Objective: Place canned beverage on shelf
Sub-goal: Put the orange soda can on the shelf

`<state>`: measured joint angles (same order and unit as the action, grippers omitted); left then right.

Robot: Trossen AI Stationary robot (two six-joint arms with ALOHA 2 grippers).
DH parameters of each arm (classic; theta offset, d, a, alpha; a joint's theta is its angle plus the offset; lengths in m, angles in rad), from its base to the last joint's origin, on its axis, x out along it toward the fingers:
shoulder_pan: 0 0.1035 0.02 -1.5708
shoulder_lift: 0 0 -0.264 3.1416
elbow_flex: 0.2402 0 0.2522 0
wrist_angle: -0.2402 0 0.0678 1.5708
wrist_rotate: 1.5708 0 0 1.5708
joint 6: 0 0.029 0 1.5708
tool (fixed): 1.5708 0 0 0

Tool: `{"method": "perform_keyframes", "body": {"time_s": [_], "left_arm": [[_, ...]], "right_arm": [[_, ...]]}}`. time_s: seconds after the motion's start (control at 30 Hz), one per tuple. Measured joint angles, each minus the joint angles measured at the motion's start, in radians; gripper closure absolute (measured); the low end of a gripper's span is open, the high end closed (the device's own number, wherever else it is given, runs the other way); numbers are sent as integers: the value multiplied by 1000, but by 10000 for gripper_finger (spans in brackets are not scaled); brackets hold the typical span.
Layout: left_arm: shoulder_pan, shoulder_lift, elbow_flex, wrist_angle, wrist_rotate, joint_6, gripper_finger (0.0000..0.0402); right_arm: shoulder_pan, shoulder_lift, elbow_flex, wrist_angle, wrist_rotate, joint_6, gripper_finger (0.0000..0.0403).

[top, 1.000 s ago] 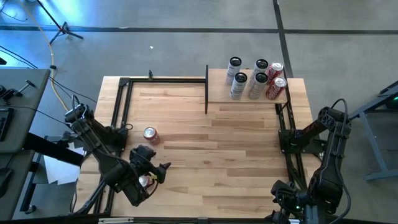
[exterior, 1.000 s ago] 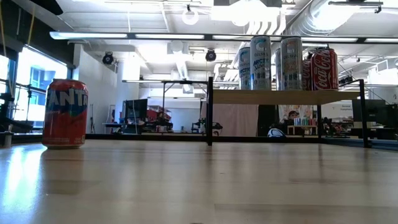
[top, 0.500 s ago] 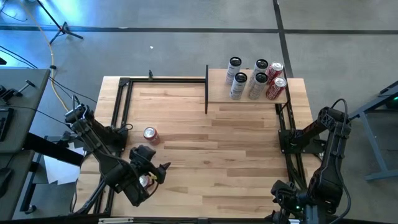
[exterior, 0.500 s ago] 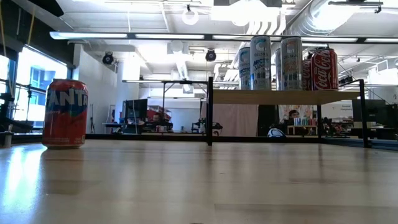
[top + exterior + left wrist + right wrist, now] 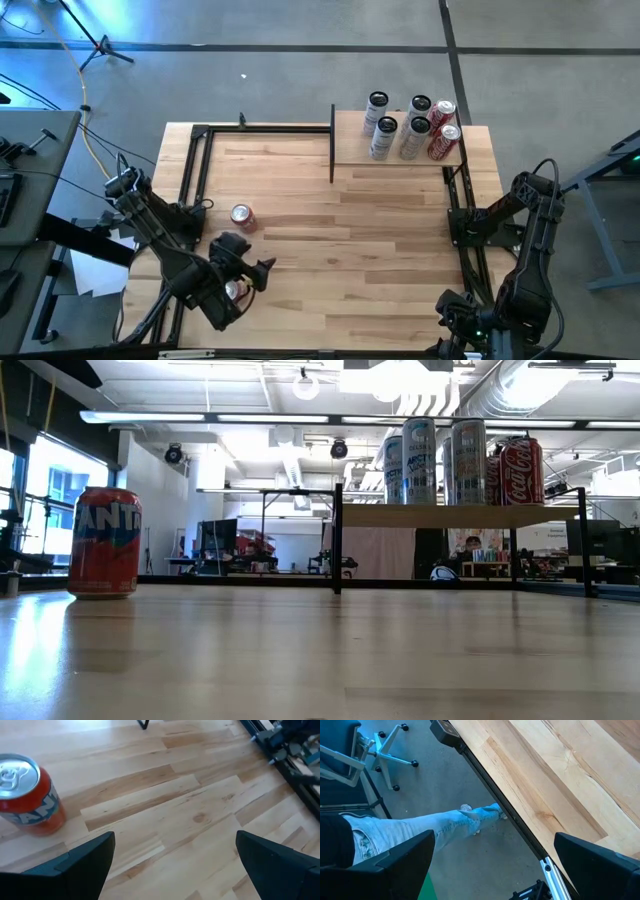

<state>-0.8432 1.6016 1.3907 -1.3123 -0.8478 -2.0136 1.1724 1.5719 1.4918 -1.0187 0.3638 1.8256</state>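
One orange Fanta can point(image 5: 241, 216) stands upright on my tabletop point(image 5: 380, 270), long axis vertical, silver lid and pull tab up, toward the left side about midway back. In the low view its lettering faces the camera at far left point(image 5: 104, 542).

Item, shelf point(image 5: 398, 140): light-wood board on thin black posts, at the far right corner of the tabletop, well apart from the Fanta can. It carries six upright cans: four silver cans point(image 5: 384, 136) and two red cola cans point(image 5: 443, 141), grouped toward its right half; the left part of the board is bare.

Item, black metal frame point(image 5: 195, 160): runs along the left and far edges of the tabletop. I see bare wood between the can and the shelf.

Item, left claw point(image 5: 258, 272): high over the near-left tabletop, just nearer than the can, pointing right; fingers spread wide, holding nothing. In its wrist view the can sits beyond the left finger point(image 5: 75, 865), not between the two.

Item, right claw point(image 5: 455, 325): folded back at the near-right corner, fingers wide apart, empty. Its wrist view looks over the tabletop edge to the floor, a chair base point(image 5: 385, 752) and a person's jeans leg point(image 5: 430, 827).
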Motion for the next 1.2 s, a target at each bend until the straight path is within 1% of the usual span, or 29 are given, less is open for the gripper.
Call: {"method": "perform_keyframes", "body": {"time_s": [0.1, 0.27, 0.4, 0.7, 1.0, 1.2], "left_arm": [[2, 0, 0, -16, 0, -49, 9], [5, 3, 0, -14, 0, -47, 9], [-4, 4, 0, -10, -3, -79, 9], [-33, 4, 0, -14, -101, -53, 9], [-34, 4, 0, -29, -101, -100, 9], [-35, 4, 0, -28, -128, -105, 9]], "right_arm": [[0, 0, 0, 0, 0, 0, 4], [0, 0, 0, 0, 0, 0, 4], [0, 0, 0, 0, 0, 0, 4], [0, 0, 0, 0, 0, 0, 4], [0, 0, 0, 0, 0, 0, 4], [0, 0, 0, 0, 0, 0, 4]]}}
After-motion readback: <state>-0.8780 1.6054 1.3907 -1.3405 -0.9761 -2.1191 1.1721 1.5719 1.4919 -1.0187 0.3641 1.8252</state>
